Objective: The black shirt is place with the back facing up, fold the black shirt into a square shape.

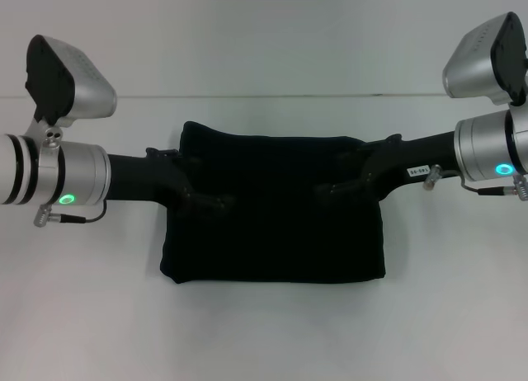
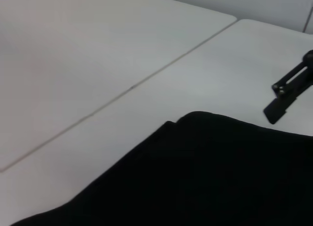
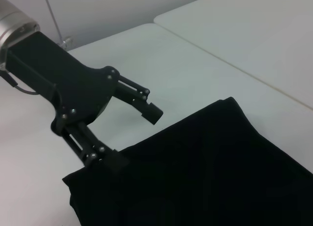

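The black shirt (image 1: 272, 232) lies on the table folded into a thick rectangle, also seen in the left wrist view (image 2: 210, 177) and the right wrist view (image 3: 205, 177). No lettering shows on it. My left gripper (image 1: 206, 198) reaches in from the left over the shirt's left part. In the right wrist view the left gripper (image 3: 134, 138) stands open at the shirt's edge, with nothing between its fingers. My right gripper (image 1: 338, 183) reaches in from the right over the shirt's right part, open. A finger (image 2: 279, 104) of it shows just past the cloth in the left wrist view.
The white table (image 1: 264, 331) spreads on all sides of the shirt. A seam between two tabletops (image 1: 264, 96) runs behind the shirt. A white wall stands beyond the table's far edge.
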`<action>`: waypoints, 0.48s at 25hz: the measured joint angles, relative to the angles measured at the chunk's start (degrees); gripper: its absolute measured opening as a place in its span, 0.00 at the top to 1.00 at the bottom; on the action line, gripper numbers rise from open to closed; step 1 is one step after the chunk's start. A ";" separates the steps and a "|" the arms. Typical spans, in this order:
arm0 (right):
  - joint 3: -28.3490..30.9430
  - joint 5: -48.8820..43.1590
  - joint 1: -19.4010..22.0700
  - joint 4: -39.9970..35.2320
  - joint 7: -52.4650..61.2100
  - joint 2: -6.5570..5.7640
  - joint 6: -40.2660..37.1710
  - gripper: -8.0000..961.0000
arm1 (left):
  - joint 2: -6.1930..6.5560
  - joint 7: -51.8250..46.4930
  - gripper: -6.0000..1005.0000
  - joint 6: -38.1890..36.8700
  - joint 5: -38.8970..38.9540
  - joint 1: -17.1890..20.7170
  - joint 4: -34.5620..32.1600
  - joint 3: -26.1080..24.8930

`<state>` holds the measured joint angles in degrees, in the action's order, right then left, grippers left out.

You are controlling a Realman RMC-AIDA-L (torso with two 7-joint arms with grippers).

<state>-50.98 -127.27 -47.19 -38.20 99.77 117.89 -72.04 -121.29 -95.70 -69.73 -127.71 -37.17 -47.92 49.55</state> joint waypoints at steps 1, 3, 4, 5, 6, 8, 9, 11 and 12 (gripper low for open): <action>0.00 0.00 0.02 0.02 -0.01 0.02 0.06 0.16 | 0.00 0.00 0.06 -0.40 0.00 0.02 -0.01 -0.03; 0.00 0.18 0.17 0.07 -0.01 0.05 0.13 0.16 | 0.00 -0.01 0.06 -0.84 0.00 0.05 -0.07 -0.07; 0.00 0.18 0.17 0.07 -0.01 0.05 0.13 0.16 | 0.00 -0.10 0.06 -1.49 0.00 0.10 -0.20 -0.07; 0.02 0.23 0.26 0.07 -0.01 0.05 0.13 0.16 | 0.00 -0.11 0.06 -1.58 0.00 0.10 -0.21 -0.08; 0.08 0.29 0.34 0.07 -0.01 0.05 0.14 0.16 | 0.00 -0.15 0.06 -1.77 0.00 0.10 -0.26 -0.10; 0.27 0.35 0.45 0.07 -0.01 0.05 0.19 0.16 | 0.00 -0.18 0.06 -1.90 0.00 0.10 -0.29 -0.15; 0.32 0.38 0.53 0.08 -0.01 0.05 0.20 0.16 | 0.00 -0.18 0.06 -1.93 0.00 0.10 -0.30 -0.17; 0.33 0.40 0.66 0.12 -0.01 0.05 0.23 0.16 | 0.00 -0.18 0.06 -1.96 0.00 0.10 -0.31 -0.18; 0.29 0.41 0.80 0.14 -0.01 0.05 0.23 0.16 | 0.00 -0.19 0.06 -1.97 0.00 0.08 -0.31 -0.20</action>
<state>-50.69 -126.85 -46.40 -38.06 99.75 117.94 -71.81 -121.29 -95.89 -71.70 -127.71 -37.09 -48.23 49.35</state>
